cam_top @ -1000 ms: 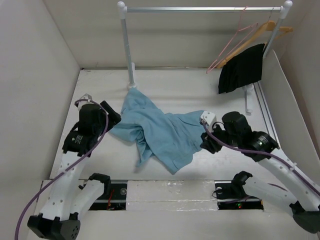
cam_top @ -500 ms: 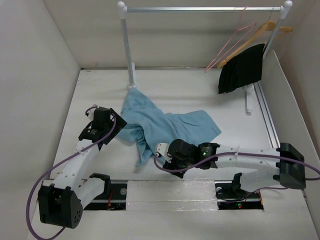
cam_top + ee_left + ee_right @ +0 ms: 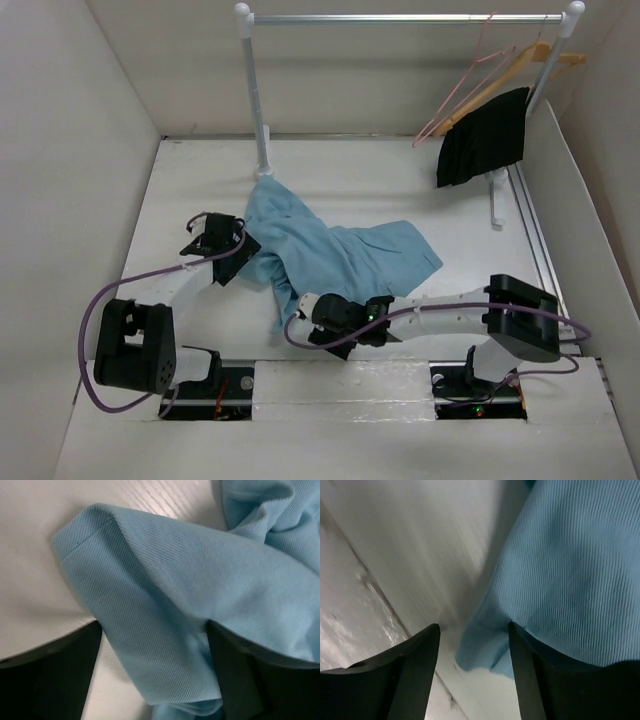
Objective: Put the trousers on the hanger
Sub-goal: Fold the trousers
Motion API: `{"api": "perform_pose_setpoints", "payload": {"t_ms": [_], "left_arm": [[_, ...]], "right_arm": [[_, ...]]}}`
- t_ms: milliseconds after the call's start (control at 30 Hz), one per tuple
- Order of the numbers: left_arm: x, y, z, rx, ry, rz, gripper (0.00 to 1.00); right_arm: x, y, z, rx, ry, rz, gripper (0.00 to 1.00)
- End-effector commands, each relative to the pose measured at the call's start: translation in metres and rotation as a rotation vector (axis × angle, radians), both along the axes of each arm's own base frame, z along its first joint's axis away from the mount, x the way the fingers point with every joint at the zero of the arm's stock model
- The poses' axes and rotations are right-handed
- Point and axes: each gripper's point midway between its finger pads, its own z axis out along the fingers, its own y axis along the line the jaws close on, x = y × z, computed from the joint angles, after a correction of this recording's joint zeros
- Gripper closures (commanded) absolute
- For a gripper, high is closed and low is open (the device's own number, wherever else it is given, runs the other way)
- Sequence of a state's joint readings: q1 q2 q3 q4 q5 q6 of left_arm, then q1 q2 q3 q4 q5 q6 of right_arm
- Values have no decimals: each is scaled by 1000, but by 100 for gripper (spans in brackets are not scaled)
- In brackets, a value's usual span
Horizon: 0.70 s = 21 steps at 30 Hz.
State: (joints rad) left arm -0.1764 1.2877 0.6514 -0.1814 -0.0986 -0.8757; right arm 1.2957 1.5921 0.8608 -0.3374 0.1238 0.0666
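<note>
Near edge, 6 o'clock: right gripper [image 3: 325, 325] low on the table [image 3: 400, 180], arm stretched across from its base at 4 o'clock. Right wrist view: jaws set wide, one dark finger [image 3: 395, 680] over bare table, the other at the cloth; the near hem of the trousers [image 3: 340, 255] lies in the gap, not pinched. Left gripper [image 3: 240, 258] at the garment's 9 o'clock edge, its arm folded back toward the base at 7 o'clock. Left wrist view: jaws also wide, fingers [image 3: 50, 680] straddling a stitched, folded hem; cloth lies between them but is not clamped. Trousers lie crumpled at table centre, pale blue, one end bunched toward 11 o'clock against the foot of the rack post [image 3: 257, 100], a broader flap spread toward 3 o'clock, a narrow strip trailing toward 6 o'clock. Far side, 12 o'clock: rack rail [image 3: 400, 17] runs across above the table. At 1 to 2 o'clock on the rail: pink wire hanger [image 3: 465, 85], tilted, bare; just beside it a wooden hanger [image 3: 520, 62] carrying a black garment [image 3: 485, 135]. Trousers well apart from both hangers.
</note>
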Motion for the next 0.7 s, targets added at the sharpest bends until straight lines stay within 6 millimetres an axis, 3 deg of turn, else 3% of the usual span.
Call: {"api": "perform_pose_setpoints", "payload": {"t_ms": [0,33,100,133,200,233,300,333,367,400,467,500,533,567,600,633,667], "left_arm": [[14,7,-5,31,-25,37,43],[13,8,-9,35,-15,39,55],[18,14,-5,57,-7,56,87],[19,20,1,82,-12,70,100],[27,26,32,114,-58,78,100],[29,34,62,149,-135,92,100],[33,43,118,180,-254,116,100],[27,53,157,209,-355,151,100],[24,59,193,218,-423,173,100],[19,63,216,227,-470,190,100],[-1,78,279,245,-599,256,100],[-10,83,299,248,-639,276,100],[-20,92,318,266,-679,315,100],[-32,97,351,269,-741,334,100],[-40,101,370,275,-778,348,100],[-48,106,388,291,-811,370,100],[-68,113,435,311,-906,381,100]], "right_arm": [[23,10,6,-3,-105,-143,78],[21,7,5,-13,-97,-156,79],[30,8,25,8,-158,-194,100],[27,2,34,-8,-174,-188,100],[29,8,75,44,-252,-193,100],[22,-5,95,58,-256,-173,100],[24,1,165,187,-338,-193,100],[20,-11,185,194,-343,-191,100],[17,-21,223,288,-350,-204,100],[9,-21,264,390,-360,-202,100],[0,-46,316,509,-360,-201,100],[-4,-52,337,561,-359,-197,100],[-16,-62,377,654,-348,-169,100],[-20,-71,400,710,-347,-161,100],[-23,-78,422,763,-342,-154,100],[-25,-95,464,864,-337,-143,100],[-25,-113,499,962,-334,-137,100]]}}
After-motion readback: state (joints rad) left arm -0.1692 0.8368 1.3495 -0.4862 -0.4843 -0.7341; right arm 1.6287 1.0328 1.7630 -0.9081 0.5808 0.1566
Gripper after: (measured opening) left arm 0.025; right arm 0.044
